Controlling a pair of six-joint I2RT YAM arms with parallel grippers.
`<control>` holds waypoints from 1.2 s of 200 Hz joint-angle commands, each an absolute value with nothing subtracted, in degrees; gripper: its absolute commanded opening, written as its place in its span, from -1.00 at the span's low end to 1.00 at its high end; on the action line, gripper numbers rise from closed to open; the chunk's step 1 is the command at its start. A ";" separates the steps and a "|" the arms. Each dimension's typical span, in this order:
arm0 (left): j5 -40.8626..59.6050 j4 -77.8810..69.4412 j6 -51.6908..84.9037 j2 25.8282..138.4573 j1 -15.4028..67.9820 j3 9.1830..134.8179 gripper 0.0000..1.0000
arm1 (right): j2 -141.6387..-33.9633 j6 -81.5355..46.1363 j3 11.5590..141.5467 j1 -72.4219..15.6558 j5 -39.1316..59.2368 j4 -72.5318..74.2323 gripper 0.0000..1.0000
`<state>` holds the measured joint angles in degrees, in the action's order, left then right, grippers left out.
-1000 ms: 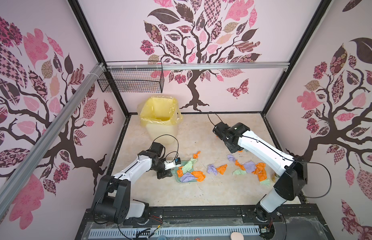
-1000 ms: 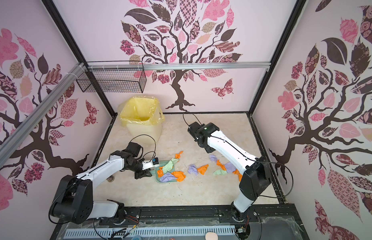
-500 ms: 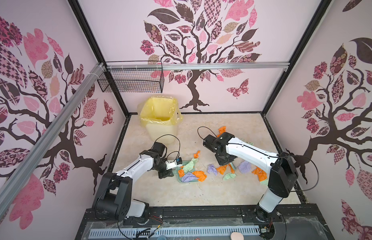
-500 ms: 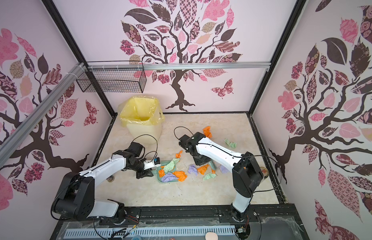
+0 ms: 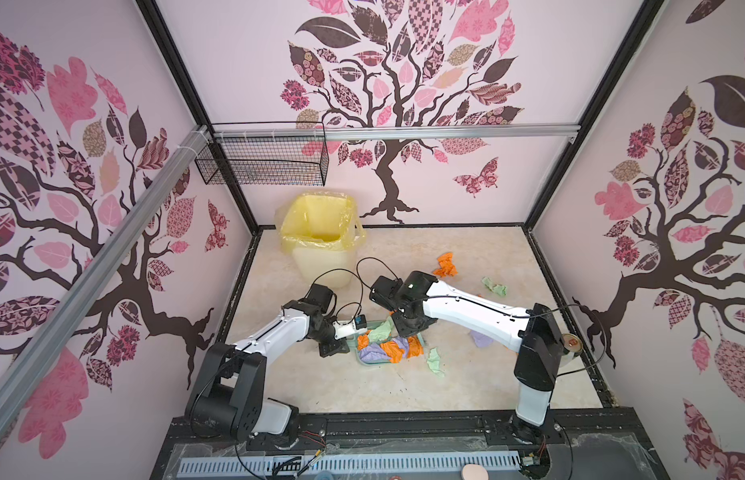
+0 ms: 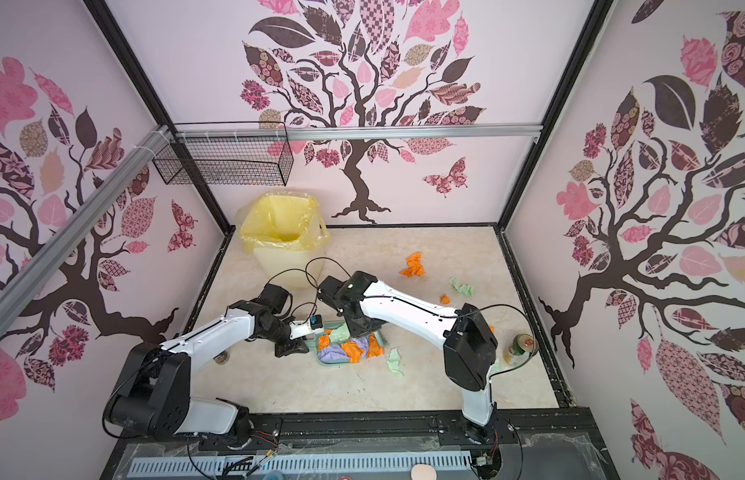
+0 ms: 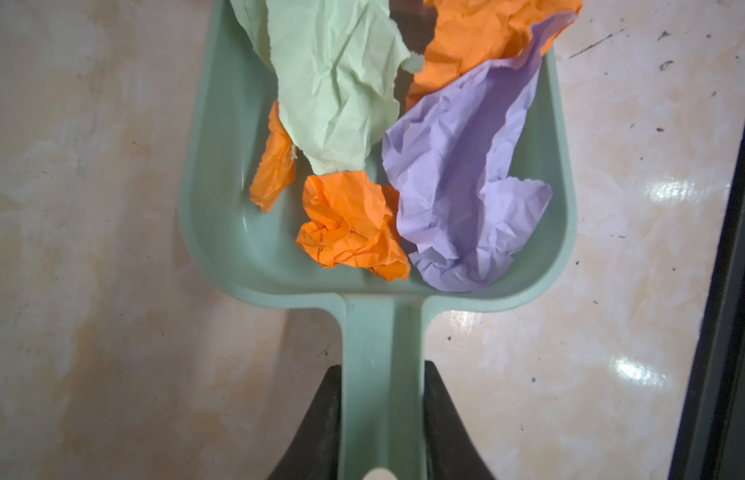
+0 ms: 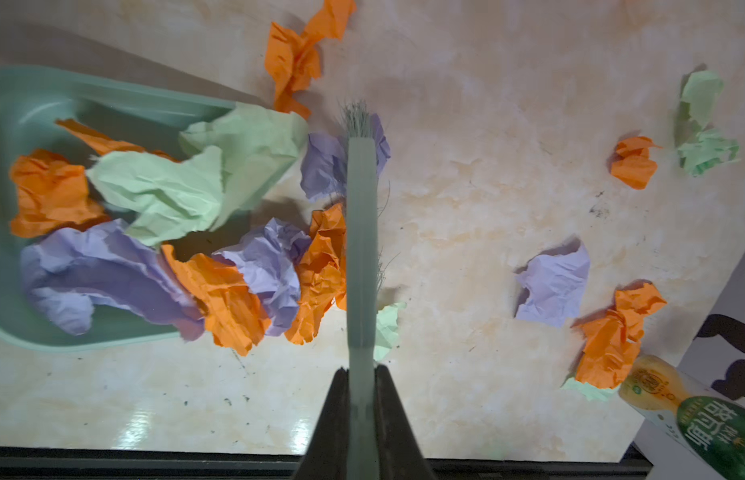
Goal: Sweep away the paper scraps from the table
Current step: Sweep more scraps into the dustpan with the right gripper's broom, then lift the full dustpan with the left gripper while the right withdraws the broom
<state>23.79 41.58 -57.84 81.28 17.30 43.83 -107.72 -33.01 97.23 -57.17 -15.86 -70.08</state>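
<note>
teal plastic dustpan (image 5: 368,362) lies flat on the table (image 5: 404,390) near the middle in a top view, heaped with paper scraps (image 5: 387,348) in orange, lilac and pale green. left gripper (image 5: 341,347) is at its handle end, right gripper (image 5: 408,330) hangs right over the open mouth. loose scraps dot the right half of the table: an orange and a green one well apart toward the back, a green one just beside the pan, a lilac one partly hidden under the right arm. yellow-lined bin (image 5: 317,245) stands back left. my read: this stroke is about shoving the pile at the mouth fully inside. i'd press the bristles down on the table and go slow so the light paper doesn't hop the rim, and brace the pan so it doesn't skid backwards. it looks close to full, so a trip to the bin before chasing the far scraps seems smart.

left wrist view: jaws are narrow, clamped on the flat handle from both sides. orange, green and lilac pieces sit against the back wall of the pan.

right wrist view: jaws nearly together, pinching the thin brush (image 8: 362,249) by its handle. bristles touch a lilac and an orange scrap at the pan's mouth. a green bit pokes out on the brush's other side, and several more scraps plus a bottle (image 8: 716,424) lie well off on the side away from the pan.
</note>
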 commanded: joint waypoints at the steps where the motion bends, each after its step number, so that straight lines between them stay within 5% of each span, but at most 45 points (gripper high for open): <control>1: 25.04 41.39 -57.05 81.39 17.58 45.01 -1.00 | -110.71 -33.99 101.16 -58.65 -12.93 -68.97 -1.00; 147: 32.35 38.34 -52.71 79.70 17.05 45.59 -1.00 | -101.04 -34.55 100.54 -59.24 -9.01 -65.69 -1.00; 240: 35.05 34.72 -48.47 73.65 17.11 45.40 -1.00 | -95.31 -36.20 101.89 -59.24 -15.02 -72.00 -1.00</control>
<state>32.23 36.97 -49.80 74.63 17.23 44.03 -98.96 -34.98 99.07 -59.13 -12.19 -67.57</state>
